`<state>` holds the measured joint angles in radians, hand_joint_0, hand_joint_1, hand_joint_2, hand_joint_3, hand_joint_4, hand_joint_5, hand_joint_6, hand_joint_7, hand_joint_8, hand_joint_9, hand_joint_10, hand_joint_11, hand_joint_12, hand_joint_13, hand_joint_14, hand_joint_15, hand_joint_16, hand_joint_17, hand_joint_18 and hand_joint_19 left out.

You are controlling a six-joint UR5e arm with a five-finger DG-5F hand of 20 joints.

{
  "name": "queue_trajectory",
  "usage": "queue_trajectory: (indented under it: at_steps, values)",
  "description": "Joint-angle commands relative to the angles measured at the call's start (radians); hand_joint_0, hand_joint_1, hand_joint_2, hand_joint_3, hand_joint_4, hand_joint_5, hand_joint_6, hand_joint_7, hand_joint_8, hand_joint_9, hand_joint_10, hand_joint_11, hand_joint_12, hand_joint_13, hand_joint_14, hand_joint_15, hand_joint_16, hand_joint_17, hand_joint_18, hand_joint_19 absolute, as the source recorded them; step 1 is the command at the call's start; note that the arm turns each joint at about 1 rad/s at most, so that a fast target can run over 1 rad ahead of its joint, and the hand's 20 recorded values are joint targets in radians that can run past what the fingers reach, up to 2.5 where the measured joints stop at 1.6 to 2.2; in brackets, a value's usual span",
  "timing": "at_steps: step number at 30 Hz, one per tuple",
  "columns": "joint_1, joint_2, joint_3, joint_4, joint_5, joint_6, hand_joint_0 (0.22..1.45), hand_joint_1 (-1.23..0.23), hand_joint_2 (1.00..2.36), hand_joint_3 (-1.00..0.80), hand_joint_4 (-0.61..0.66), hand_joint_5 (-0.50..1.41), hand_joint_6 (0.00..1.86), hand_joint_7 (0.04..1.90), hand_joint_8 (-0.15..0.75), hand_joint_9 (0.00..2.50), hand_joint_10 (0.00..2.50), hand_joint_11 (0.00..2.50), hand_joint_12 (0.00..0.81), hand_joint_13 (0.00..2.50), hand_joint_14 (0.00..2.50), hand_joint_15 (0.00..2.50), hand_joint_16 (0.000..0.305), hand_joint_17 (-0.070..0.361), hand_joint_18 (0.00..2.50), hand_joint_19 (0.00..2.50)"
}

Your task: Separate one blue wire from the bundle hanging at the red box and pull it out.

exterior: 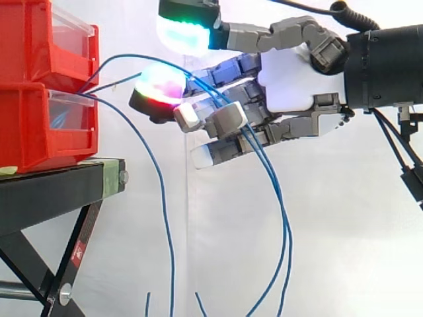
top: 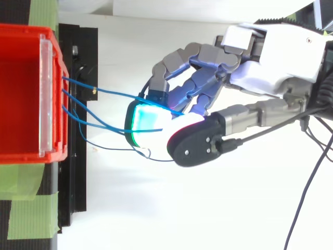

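Observation:
Several thin blue wires (top: 99, 92) come out at the front of the red bins (exterior: 36, 125) at the left. One blue wire (exterior: 119, 58) arcs up and right from the bins into my hand (exterior: 291, 86), which reaches in level from the right. Curled fingers close on that wire just right of the red-glowing pad (exterior: 160, 84), and two blue strands (exterior: 281, 211) drop from under the fingers. The green-glowing thumb pad (exterior: 188, 33) sits above them. Another blue wire (exterior: 160, 218) hangs free from the bins, apart from the hand. Seen from above, the hand (top: 276, 57) curls over the wires.
The bins stand stacked on a black stand (exterior: 59, 181) with slanted legs below. From above, the top bin's rim (top: 52, 104) edges the stand, with green tape (top: 26, 219) beside it. A white curtain lies behind the work.

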<state>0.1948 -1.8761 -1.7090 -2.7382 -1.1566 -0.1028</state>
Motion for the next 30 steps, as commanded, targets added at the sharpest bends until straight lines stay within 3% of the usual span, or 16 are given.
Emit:
queue_trajectory:
  at_steps: [1, 9, 19, 30]
  values:
    - [0.000, 0.000, 0.000, 0.000, 0.000, 0.000, 0.57, -0.51, 1.01, -0.41, 0.25, -0.23, 0.86, 0.90, 0.371, 0.88, 0.02, 1.11, 0.413, 1.38, 0.02, 1.22, 0.062, 0.139, 0.73, 0.57]
    - [0.000, 0.000, 0.000, 0.002, 0.000, 0.000, 0.61, -0.51, 1.01, -0.36, 0.24, -0.22, 0.85, 0.89, 0.372, 0.94, 0.02, 1.14, 0.407, 1.38, 0.02, 1.22, 0.060, 0.134, 0.75, 0.57]
    - [0.000, 0.000, 0.000, 0.003, 0.028, -0.040, 0.62, -0.60, 1.02, -0.29, 0.24, -0.21, 0.86, 0.90, 0.383, 0.97, 0.02, 1.15, 0.407, 1.40, 0.02, 1.22, 0.059, 0.133, 0.77, 0.57]
    - [0.000, 0.000, 0.009, 0.000, 0.061, -0.072, 0.62, -0.61, 1.02, -0.29, 0.24, -0.21, 0.86, 0.91, 0.384, 0.99, 0.02, 1.16, 0.408, 1.41, 0.02, 1.21, 0.059, 0.132, 0.78, 0.57]
